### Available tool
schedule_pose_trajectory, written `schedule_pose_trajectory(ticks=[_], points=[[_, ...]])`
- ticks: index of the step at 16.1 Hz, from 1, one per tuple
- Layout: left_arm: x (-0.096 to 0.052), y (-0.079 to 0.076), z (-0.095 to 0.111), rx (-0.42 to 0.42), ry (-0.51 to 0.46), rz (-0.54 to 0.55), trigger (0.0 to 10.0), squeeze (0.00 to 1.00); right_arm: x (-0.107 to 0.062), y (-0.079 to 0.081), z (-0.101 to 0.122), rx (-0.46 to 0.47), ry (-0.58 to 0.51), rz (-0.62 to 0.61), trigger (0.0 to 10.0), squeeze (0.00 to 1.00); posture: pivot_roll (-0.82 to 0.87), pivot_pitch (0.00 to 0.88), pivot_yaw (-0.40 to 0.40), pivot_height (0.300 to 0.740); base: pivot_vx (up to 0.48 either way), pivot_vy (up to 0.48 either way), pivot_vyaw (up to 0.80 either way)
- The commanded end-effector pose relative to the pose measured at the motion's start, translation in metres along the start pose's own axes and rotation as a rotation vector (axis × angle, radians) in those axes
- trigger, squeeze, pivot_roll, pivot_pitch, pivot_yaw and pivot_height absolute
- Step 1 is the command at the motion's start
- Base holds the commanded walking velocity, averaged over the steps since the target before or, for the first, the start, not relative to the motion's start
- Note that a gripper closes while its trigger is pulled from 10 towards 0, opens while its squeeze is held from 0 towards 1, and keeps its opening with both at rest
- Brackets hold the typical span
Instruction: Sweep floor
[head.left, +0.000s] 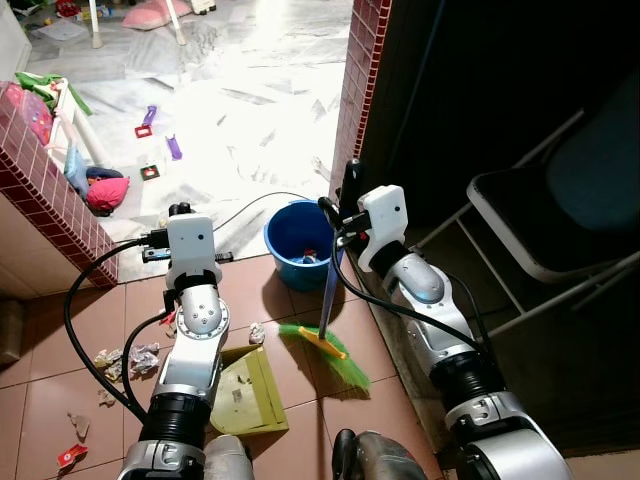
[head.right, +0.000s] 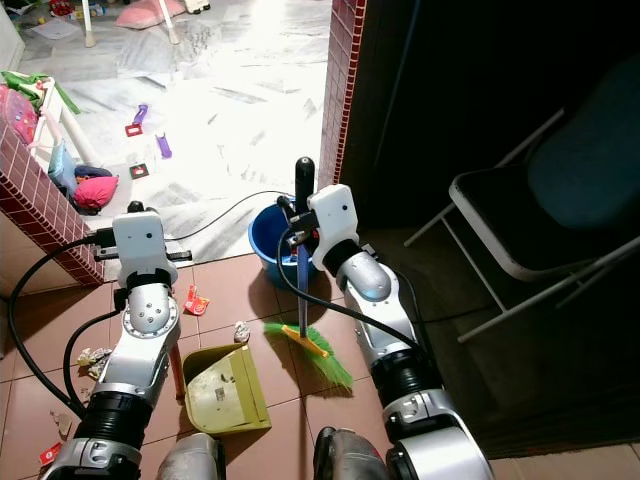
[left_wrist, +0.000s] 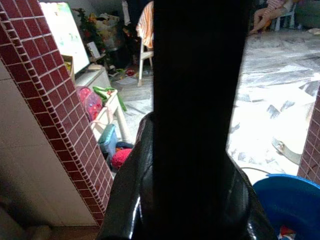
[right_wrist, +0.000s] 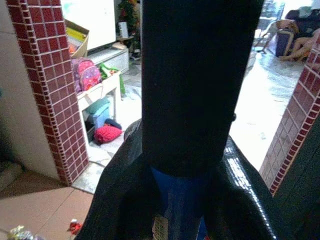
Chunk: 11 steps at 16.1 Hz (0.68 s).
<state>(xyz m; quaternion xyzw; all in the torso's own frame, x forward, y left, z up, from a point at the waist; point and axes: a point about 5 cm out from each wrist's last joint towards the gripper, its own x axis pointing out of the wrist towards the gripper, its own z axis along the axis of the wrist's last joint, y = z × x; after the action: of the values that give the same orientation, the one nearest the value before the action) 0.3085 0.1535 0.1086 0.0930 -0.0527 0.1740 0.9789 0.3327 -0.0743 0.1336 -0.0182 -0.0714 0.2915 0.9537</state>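
**Broom upright and dustpan on the tiles, grips half hidden**

The right gripper (head.right: 298, 222) is closed around the upper part of the broom (head.right: 301, 300), just below its black end cap. In the right wrist view the black cap and the blue shaft below it sit between the two glossy black fingers (right_wrist: 245, 185), which press against it on both sides. The shaft runs down to green bristles (head.left: 330, 352) that rest on the terracotta floor (head.left: 300, 400), splayed toward the dark wall side.

The left gripper (head.left: 178, 222) is raised above the yellow dustpan (head.left: 243, 392), which lies on the tiles between the robot's arms. In the left wrist view a wide black bar (left_wrist: 200, 100), too close to the lens to read clearly, stands between the fingers; the eye views hide the fingertips behind the white wrist housing, so I cannot tell for certain what they pinch or whether they are closed.

Crumpled wrappers (head.left: 130, 360) lie near the left edge of the tiled patch, and a small scrap (head.left: 257, 332) sits just beside the dustpan's far corner. A blue bucket (head.left: 296, 245) stands at the threshold beside the brick pillar (head.left: 355, 90), its near rim cut by the broom shaft. A folding chair (head.left: 560, 210) sits in deep shadow to the right, its lower legs hard to make out.
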Motion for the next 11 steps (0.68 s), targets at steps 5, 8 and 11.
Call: schedule_pose_trajectory(ticks=[5, 8, 11], points=[[0.008, 0.019, 0.003, 0.045, -0.022, 0.069, 10.0, 0.0, -0.006, -0.016, -0.003, -0.02, 0.033, -0.089, 10.0, 0.0, -0.01, 0.078, -0.018, 0.74, 0.0, 0.0, 0.0], [-0.001, 0.012, 0.002, -0.019, 0.014, -0.032, 10.0, 0.0, -0.019, -0.031, -0.011, 0.094, 0.071, -0.263, 10.0, 0.0, -0.01, 0.083, -0.02, 0.74, 0.0, 0.0, 0.0], [-0.008, 0.007, 0.005, -0.062, 0.006, -0.106, 10.0, 0.0, -0.026, -0.05, -0.01, 0.108, 0.104, -0.367, 10.0, 0.0, -0.01, 0.097, -0.015, 0.74, 0.0, 0.0, 0.0]])
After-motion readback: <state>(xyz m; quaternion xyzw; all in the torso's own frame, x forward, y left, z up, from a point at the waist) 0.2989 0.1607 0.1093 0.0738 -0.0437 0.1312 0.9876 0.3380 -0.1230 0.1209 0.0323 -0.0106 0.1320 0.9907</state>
